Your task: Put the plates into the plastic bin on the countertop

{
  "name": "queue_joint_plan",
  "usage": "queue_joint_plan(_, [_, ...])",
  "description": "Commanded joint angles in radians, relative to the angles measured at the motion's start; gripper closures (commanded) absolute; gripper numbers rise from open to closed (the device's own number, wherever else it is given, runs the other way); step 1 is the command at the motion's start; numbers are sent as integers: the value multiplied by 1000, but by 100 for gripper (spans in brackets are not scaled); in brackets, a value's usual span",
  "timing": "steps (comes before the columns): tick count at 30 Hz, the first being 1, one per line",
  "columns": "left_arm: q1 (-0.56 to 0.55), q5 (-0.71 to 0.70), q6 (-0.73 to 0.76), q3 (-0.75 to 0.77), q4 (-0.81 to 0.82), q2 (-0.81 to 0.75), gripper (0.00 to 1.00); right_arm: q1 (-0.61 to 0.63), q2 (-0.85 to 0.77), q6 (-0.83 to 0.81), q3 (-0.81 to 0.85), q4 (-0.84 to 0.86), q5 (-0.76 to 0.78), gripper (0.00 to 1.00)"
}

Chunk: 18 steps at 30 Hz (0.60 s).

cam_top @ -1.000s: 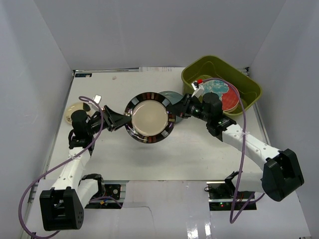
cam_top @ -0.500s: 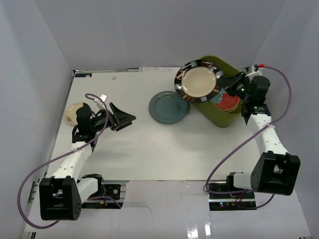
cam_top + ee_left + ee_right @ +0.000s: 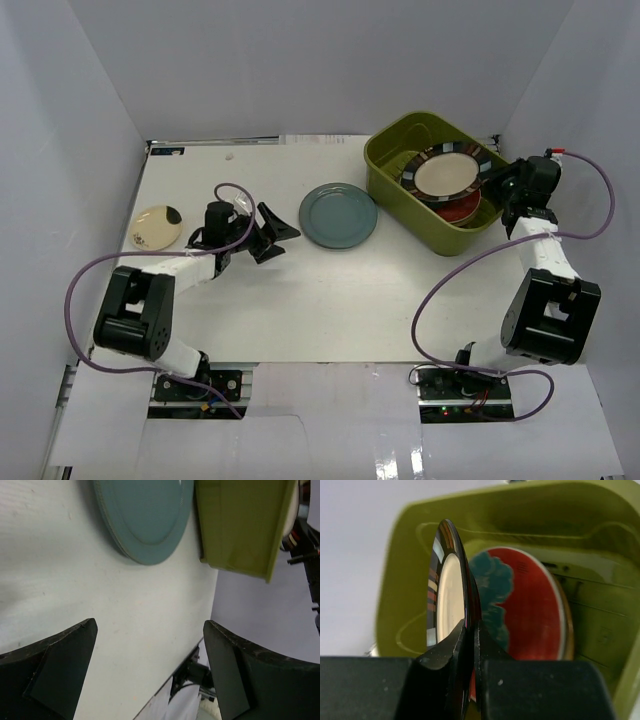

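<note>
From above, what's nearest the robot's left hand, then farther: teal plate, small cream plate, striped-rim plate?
1. Plain teal round ceramic plate, just right of the left hand.
2. Small cream round ceramic plate, to its left.
3. Black-striped-rim cream ceramic plate, far right, in the olive-green plastic bin.

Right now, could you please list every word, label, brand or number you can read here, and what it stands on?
No text is legible in any view.
A dark label at the countertop's far-left corner: too small to read.
Small dark marks on the red-teal floral plate: blurred, unreadable.
</note>
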Motion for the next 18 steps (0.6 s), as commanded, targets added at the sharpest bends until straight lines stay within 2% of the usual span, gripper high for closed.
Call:
queue_joint_plan(1, [-32,-181,11,96,0,68,2,-3,-13,21,51,130,28,92])
queue_joint_plan(5, [-84,-304,32,213,-66,216,2,-3,3,20,10,130,60,92])
queue_joint_plan(8, [-104,-357,44,276,-85,299,2,-4,1,-8,-9,101,69,86])
queue_joint_plan(10, [-113,-384,56,313,-100,336,2,-3,-15,-34,-18,62,104,52])
queue_joint_plan(11, [-121,-401,66,326,-109,347,2,-3,-23,-43,-23,40,147,23])
queue_joint_plan(12, [-122,-405,67,339,-111,365,2,-3,-43,-55,-26,25,161,10])
queue_joint_plan(13, [-127,-411,67,346,-111,375,2,-3,-54,-81,-26,-7,195,1])
queue_joint_plan(15, [-142,-445,79,377,-114,396,2,-1,-83,-101,-17,-41,221,10])
queue_joint_plan(18, [-161,-468,69,412,-117,448,8,3,-149,-128,-26,-67,223,10])
